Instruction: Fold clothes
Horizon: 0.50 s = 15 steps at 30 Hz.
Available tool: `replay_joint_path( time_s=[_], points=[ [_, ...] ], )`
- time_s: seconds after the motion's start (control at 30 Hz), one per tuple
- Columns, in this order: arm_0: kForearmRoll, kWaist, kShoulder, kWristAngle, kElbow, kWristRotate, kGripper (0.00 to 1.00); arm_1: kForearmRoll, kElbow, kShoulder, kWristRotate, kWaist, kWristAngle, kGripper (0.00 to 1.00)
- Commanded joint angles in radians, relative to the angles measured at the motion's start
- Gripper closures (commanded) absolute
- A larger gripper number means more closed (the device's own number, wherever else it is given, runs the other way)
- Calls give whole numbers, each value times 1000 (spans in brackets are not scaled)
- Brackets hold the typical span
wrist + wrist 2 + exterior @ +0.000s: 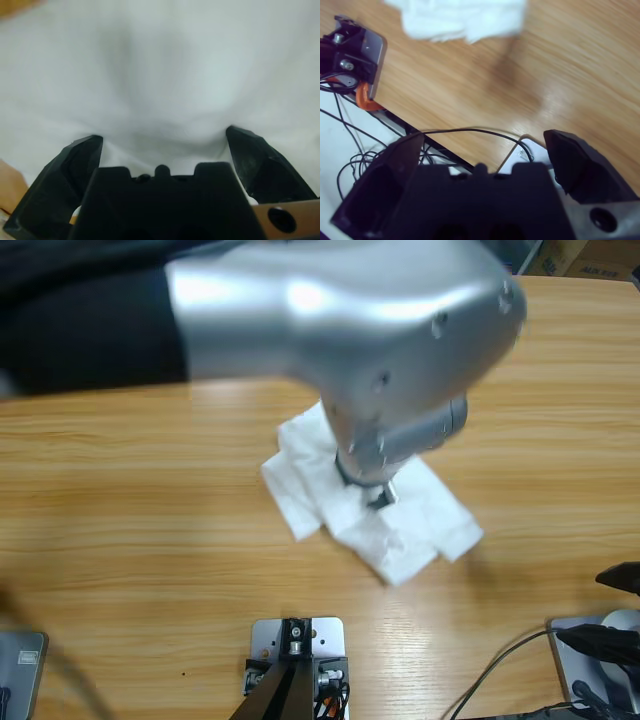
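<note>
A crumpled white T-shirt (405,540) lies loosely folded and nearly flat near the middle of the wooden table (130,500). My left arm reaches down from the top, its big silver elbow hiding the shirt's upper part. The left gripper (378,492) is down on the shirt. In the left wrist view white cloth (160,60) fills the picture and the left gripper (162,137) stands open, its jaws spread against the fabric. My right gripper (610,605) hangs over the table's right front edge. It (484,140) is open and holds nothing, with the shirt (460,17) well away from it.
Black cables (500,670) trail over the front right corner and hang past the table edge (395,125). A dark blurred mass (80,330) covers the far left. Cardboard boxes (590,260) stand beyond the far right corner. Bare wood surrounds the shirt.
</note>
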Motion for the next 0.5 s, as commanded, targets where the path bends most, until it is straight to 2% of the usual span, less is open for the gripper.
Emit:
replay_joint_path(
  time_s=[0.03, 0.13, 0.23, 0.33, 0.5],
  points=[
    [17, 173, 109, -234, -148, 218, 32, 17, 32, -22, -2, -14, 15, 0],
    [19, 192, 79, -251, -212, 209, 32, 20, 17, -21, -2, -14, 14, 0],
    [22, 189, -47, -256, -214, 113, 32, 19, -19, -13, -19, -14, 5, 0],
    [22, 238, -221, -235, -66, -55, 32, 20, -60, 23, -28, -14, -9, 0],
    [7, 395, -473, -92, 261, -306, 32, 21, -154, 164, -60, -14, -24, 0]
  ],
)
